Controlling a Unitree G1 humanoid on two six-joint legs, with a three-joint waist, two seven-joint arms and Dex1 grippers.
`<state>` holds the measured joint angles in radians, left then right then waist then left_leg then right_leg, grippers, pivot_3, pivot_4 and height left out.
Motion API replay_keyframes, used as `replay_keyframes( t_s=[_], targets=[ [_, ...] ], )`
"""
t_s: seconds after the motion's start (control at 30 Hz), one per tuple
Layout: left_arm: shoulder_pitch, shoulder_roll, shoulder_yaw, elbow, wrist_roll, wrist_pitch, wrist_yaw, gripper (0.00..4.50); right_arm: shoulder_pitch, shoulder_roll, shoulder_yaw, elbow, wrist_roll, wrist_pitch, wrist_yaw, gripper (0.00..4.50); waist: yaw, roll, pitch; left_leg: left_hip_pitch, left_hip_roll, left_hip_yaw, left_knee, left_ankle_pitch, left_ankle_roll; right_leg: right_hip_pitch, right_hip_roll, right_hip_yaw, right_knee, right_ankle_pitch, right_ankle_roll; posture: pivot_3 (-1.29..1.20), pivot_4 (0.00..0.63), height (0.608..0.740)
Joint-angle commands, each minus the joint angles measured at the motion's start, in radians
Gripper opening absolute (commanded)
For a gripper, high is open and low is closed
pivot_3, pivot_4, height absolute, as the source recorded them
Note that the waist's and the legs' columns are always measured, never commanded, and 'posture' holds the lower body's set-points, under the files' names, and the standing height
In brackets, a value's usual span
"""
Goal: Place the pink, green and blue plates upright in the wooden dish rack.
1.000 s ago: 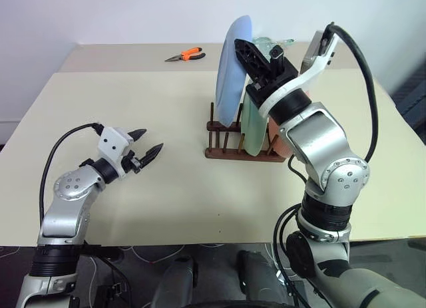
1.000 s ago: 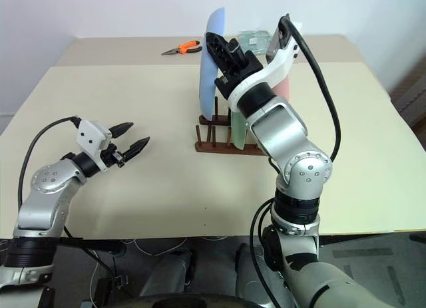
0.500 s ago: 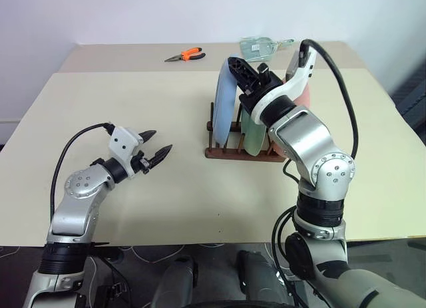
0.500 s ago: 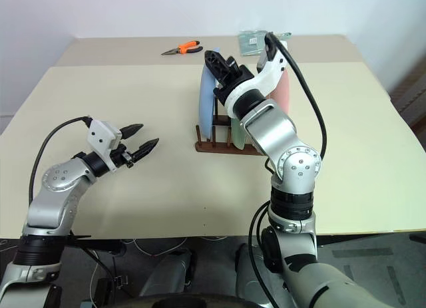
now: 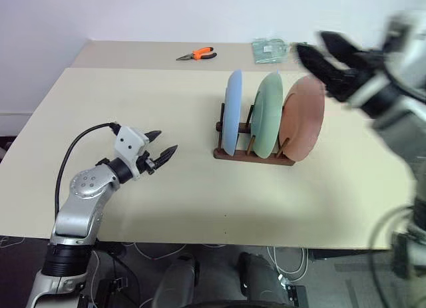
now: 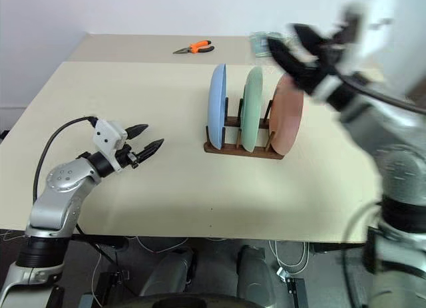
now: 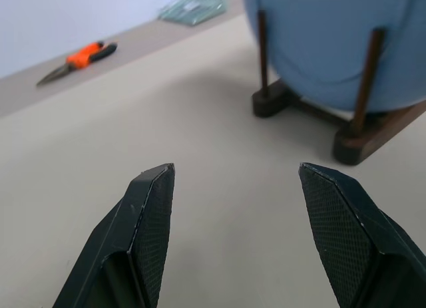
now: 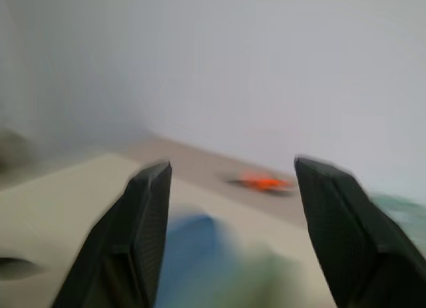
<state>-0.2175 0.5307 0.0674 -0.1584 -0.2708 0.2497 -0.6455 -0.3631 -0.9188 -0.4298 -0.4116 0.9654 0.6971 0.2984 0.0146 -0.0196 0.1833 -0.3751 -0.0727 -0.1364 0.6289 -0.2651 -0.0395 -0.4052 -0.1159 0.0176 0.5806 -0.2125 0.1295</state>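
Both hands stand with their fingers spread and nothing between them. Left hand (image 5: 160, 158) hovers low over the bare beige counter (image 5: 133, 108), its two black fingers pointing toward the wooden dish rack (image 5: 254, 155), which stands well apart from it, ahead of its fingertips. In the rack the three plates stand upright on edge, side by side: the blue plate (image 5: 232, 112) is the one nearest the left hand, the green plate (image 5: 269, 115) sits in the middle, and the pink plate (image 5: 301, 118) is on the side nearest the right hand. In the left wrist view the blue plate's face rests between two dark pegs just beyond the spread fingers. Right hand (image 5: 326, 58) is raised above and beside the pink plate, clear of it and touching none of the plates; its outline is blurred. Beyond the rack, far from both hands, orange-handled pliers (image 5: 195, 54) lie on the counter's far part, and a clear greenish packet (image 5: 270, 49) lies behind the plates. No brand, label or writing can be read on any of these things.
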Motion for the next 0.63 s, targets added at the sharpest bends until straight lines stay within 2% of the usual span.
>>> replay_keyframes(
  t_s=[0.03, 0.13, 0.23, 0.43, 0.63],
  targets=[
    [-0.021, -0.004, 0.016, 0.015, 0.006, -0.026, 0.009, 3.04, 0.233, -0.027, -0.135, 0.012, -0.118, -0.058, 0.176, 4.45, -0.004, 0.0, 0.0, 0.0, 0.0, 0.001, 0.0, 0.0, 0.0, -0.001, 0.0, 0.0, 0.0, 0.0, 0.0, 0.0, 0.15, 0.74],
    [-0.017, -0.005, 0.009, 0.03, 0.014, -0.031, 0.007, 3.04, 0.394, -0.009, -0.141, 0.047, -0.216, -0.121, 0.256, 4.45, -0.016, 0.004, 0.0, 0.002, 0.001, 0.005, 0.0, 0.0, 0.0, -0.002, 0.0, 0.004, 0.003, 0.0, 0.0, 0.0, 0.15, 0.74],
    [0.011, 0.009, -0.002, 0.017, 0.021, -0.021, -0.011, 3.04, 0.484, 0.024, -0.057, 0.1, -0.343, -0.215, 0.307, 4.45, -0.026, 0.003, 0.0, 0.002, 0.002, 0.005, 0.001, 0.0, 0.0, -0.002, 0.0, 0.004, 0.004, -0.001, 0.002, 0.0, 0.15, 0.74],
    [0.05, 0.009, 0.031, -0.016, -0.041, 0.066, -0.02, 3.04, 0.465, 0.078, 0.061, 0.189, -0.47, -0.326, 0.367, 4.45, -0.024, 0.004, 0.001, 0.002, 0.002, 0.005, 0.002, 0.0, 0.0, -0.002, 0.0, 0.004, 0.004, -0.001, 0.002, 0.0, 0.15, 0.74],
    [0.077, 0.026, 0.03, -0.004, -0.024, 0.046, -0.028, 3.04, 0.377, 0.124, 0.113, 0.302, -0.563, -0.416, 0.366, 4.45, -0.023, 0.003, 0.001, 0.002, 0.001, 0.005, 0.002, 0.0, 0.0, -0.002, -0.001, 0.003, 0.003, 0.0, 0.001, 0.0, 0.15, 0.74]
  ],
)
